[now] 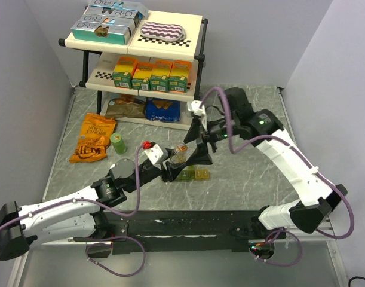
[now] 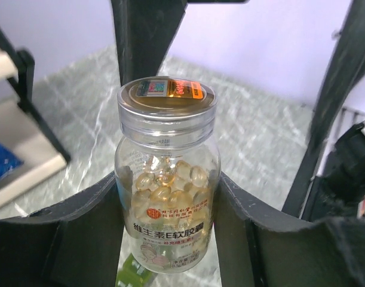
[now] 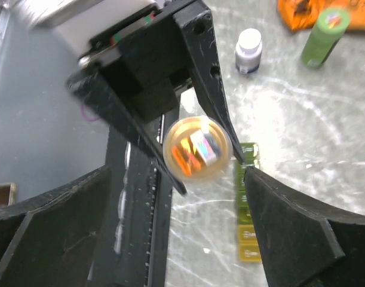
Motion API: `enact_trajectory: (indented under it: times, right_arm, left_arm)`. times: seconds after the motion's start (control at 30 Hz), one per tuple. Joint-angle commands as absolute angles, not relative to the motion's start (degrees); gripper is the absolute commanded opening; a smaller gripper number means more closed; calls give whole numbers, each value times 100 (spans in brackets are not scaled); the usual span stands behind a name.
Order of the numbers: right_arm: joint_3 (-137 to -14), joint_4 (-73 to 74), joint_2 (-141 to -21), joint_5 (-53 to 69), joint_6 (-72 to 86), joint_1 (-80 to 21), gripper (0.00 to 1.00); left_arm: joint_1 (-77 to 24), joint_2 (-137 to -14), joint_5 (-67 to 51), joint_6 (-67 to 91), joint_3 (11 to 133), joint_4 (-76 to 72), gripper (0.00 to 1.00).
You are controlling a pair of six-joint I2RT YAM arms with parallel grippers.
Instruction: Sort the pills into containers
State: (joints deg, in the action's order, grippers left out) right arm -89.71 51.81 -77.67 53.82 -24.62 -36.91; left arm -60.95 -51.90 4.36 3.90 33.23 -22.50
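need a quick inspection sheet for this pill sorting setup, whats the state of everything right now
surface: grey marbled table; no loose pills seen
job's things: clear pill bottle, upright, lid on, full of pale softgels, by the dark green end of the containers strip; whether the strip's lids are open cannot be told
clutter: orange snack bag, green bottle, white-capped bottle, all left of the work spot
grippers: left gripper shut on the pill bottle's body; right gripper open over the lid, fingers clear of it
cables: purple cables loop along both arms, off the job's things
surroundings: three-tier shelf at the back with cartons; plain walls
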Motion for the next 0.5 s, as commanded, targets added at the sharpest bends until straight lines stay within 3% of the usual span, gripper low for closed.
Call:
enact_trajectory:
  times: [0.0,0.13,0.27,0.47]
  right_arm:
    - [-9631,6116,-7392,6133,-3557,-3507,100]
    - [-9625,6644,-7146,6477,-4998,-3498,100]
    - [-9412,7547,-6925,6776,-7550,-3507,100]
    - [-9870,9000,-7620,7093,-8693,-3708,98]
  left_arm:
    - [-6108,-4940,-60,475,3507,-2593,1]
    - [-6108,-4948,-796,475,3542,-2452,1]
    - [-6100,-5036,-1868,369,3612,-2338,1]
    - [-6108,-5212,-2540,246,3788,-2127,1]
